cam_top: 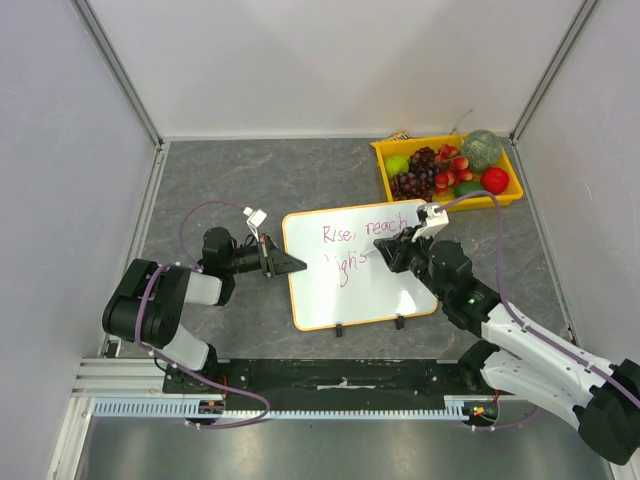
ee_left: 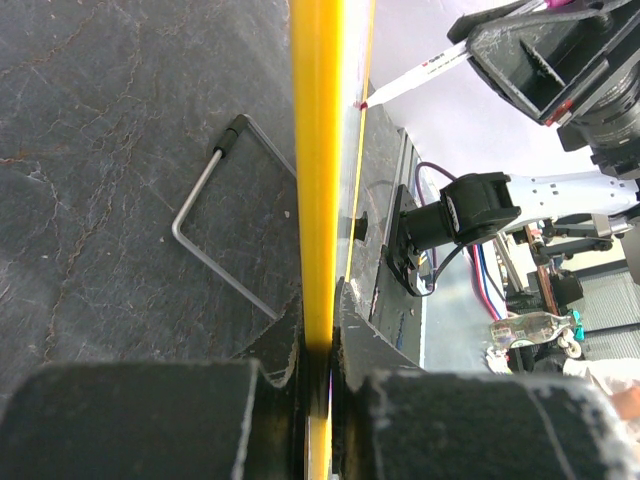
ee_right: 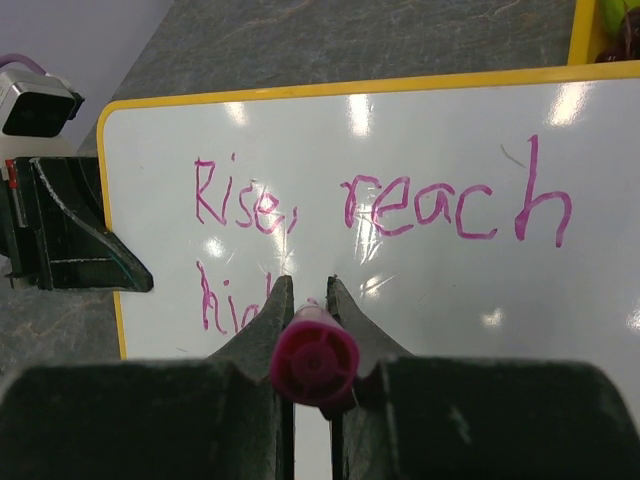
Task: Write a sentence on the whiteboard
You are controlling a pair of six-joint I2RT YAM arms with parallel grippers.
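Observation:
The whiteboard (cam_top: 355, 285) stands tilted up in the middle of the table, with a yellow rim and two black clips on its near edge. The sentence (cam_top: 362, 232) reads "Rise, reach" with a partly written second line (ee_right: 215, 300) below it. My left gripper (cam_top: 290, 265) is shut on the board's left rim (ee_left: 318, 200). My right gripper (cam_top: 385, 250) is shut on a pink marker (ee_right: 313, 360) and holds it tip-first against the board at the second line. The marker tip (ee_left: 362, 104) shows in the left wrist view.
A yellow fruit tray (cam_top: 385, 152) with grapes, apples and other fruit stands at the back right, just beyond the board. A bent metal wire stand (ee_left: 215, 235) lies under the board's left side. White walls enclose the table.

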